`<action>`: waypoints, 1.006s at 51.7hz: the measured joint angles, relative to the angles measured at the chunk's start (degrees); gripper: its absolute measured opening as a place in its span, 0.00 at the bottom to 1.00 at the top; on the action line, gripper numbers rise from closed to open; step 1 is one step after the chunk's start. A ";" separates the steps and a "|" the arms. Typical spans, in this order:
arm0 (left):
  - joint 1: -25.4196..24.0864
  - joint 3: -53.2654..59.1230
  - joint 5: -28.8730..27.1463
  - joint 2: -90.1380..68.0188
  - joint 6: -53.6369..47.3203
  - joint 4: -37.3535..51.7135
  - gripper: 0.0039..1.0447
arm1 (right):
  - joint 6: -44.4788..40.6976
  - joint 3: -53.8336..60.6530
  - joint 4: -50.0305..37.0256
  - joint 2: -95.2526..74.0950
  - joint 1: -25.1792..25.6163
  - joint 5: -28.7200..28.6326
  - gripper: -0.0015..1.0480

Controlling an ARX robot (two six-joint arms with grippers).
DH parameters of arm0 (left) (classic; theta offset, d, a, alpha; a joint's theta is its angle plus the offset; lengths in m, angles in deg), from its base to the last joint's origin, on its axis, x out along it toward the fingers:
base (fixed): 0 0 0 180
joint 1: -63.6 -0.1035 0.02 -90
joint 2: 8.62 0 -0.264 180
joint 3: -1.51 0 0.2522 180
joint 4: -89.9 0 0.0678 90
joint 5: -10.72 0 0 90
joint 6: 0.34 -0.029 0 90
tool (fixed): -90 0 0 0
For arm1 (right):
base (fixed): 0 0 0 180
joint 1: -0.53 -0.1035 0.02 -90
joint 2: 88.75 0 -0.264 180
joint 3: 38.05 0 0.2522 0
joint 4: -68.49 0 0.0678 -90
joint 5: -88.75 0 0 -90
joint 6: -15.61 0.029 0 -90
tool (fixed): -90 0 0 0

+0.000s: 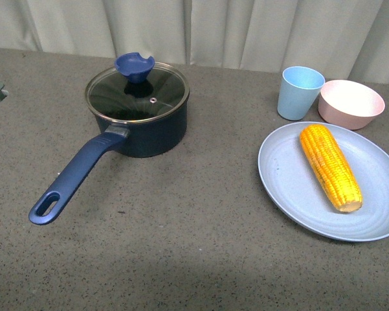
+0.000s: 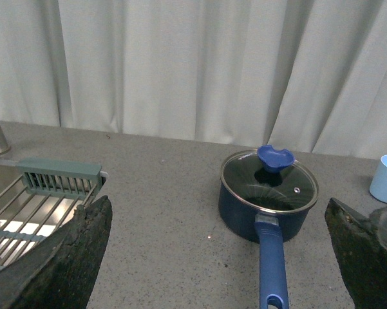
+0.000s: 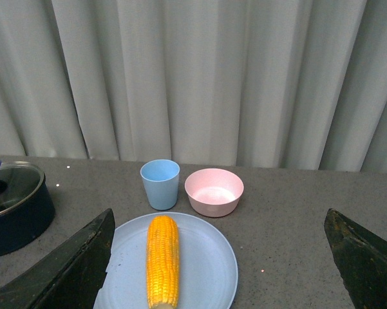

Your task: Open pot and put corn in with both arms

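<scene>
The navy pot (image 1: 142, 126) stands at the left of the grey table, closed by a glass lid (image 1: 137, 92) with a blue knob (image 1: 134, 66); its long handle (image 1: 74, 178) points toward me. The corn (image 1: 330, 166) lies on a light blue plate (image 1: 291, 188) at the right. Neither arm shows in the front view. In the left wrist view the left gripper (image 2: 222, 264) is open, well back from the pot (image 2: 268, 206). In the right wrist view the right gripper (image 3: 222, 264) is open, back from the corn (image 3: 163, 259) on the plate (image 3: 206, 270).
A light blue cup (image 1: 299, 92) and a pink bowl (image 1: 351, 103) stand behind the plate. A sink with a wire rack (image 2: 26, 212) lies left of the pot. White curtains hang behind the table.
</scene>
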 joint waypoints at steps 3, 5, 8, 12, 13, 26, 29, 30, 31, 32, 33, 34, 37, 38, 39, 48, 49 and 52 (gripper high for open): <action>0.00 0.00 -0.02 0.00 0.00 0.00 0.94 | 0.00 0.00 0.00 0.00 0.00 -0.02 0.91; 0.00 0.00 0.00 0.00 0.00 0.00 0.94 | 0.00 0.00 0.00 -0.02 0.00 -0.02 0.91; 0.00 0.00 -0.02 0.00 0.02 0.00 0.94 | 0.00 0.00 0.00 -0.02 0.00 -0.02 0.91; 0.00 0.00 0.00 0.00 0.00 0.00 0.94 | 0.00 0.00 0.00 0.00 0.00 -0.02 0.91; 0.00 0.00 -0.02 0.00 0.00 0.00 0.94 | 0.00 0.00 0.00 -0.02 0.00 -0.02 0.91; 0.00 0.00 -0.02 0.00 0.00 0.00 0.94 | 0.00 0.00 0.00 -0.02 0.00 0.00 0.91; 0.00 0.00 -0.02 0.00 0.00 0.00 0.94 | 0.00 0.00 0.00 -0.02 0.00 -0.02 0.91; 0.00 0.00 0.00 0.00 0.00 0.00 0.94 | 0.00 0.00 0.00 -0.02 0.00 -0.02 0.91; 0.00 0.00 0.00 0.00 0.00 0.00 0.94 | 0.00 0.00 0.00 -0.02 0.00 -0.02 0.91; 0.00 0.00 0.00 0.00 0.00 0.00 0.94 | 0.00 0.00 0.00 0.00 0.00 -0.02 0.91; 0.00 0.00 -0.02 0.00 0.00 0.00 0.94 | 0.00 0.00 0.00 -0.02 0.00 -0.02 0.91; 0.00 0.00 -0.02 0.00 0.00 0.00 0.94 | 0.00 0.00 0.00 -0.02 0.00 -0.02 0.91; 0.00 0.00 -0.02 0.00 0.00 0.00 0.94 | 0.00 0.00 0.00 -0.02 0.00 -0.02 0.91; 0.00 0.00 -0.02 0.00 0.00 0.00 0.94 | 0.00 0.00 0.00 -0.02 0.00 -0.02 0.91; 0.00 0.00 -0.02 0.00 0.00 0.00 0.94 | 0.00 0.00 0.00 -0.02 0.00 -0.02 0.91; 0.00 0.00 0.00 0.00 0.00 0.00 0.94 | 0.00 0.00 0.00 -0.02 0.00 -0.02 0.91; 0.00 0.00 0.00 0.00 0.00 0.00 0.94 | 0.00 0.00 0.00 -0.02 0.00 -0.02 0.91; 0.00 0.00 0.00 0.00 0.00 0.00 0.94 | 0.00 0.00 0.00 -0.02 0.00 -0.02 0.91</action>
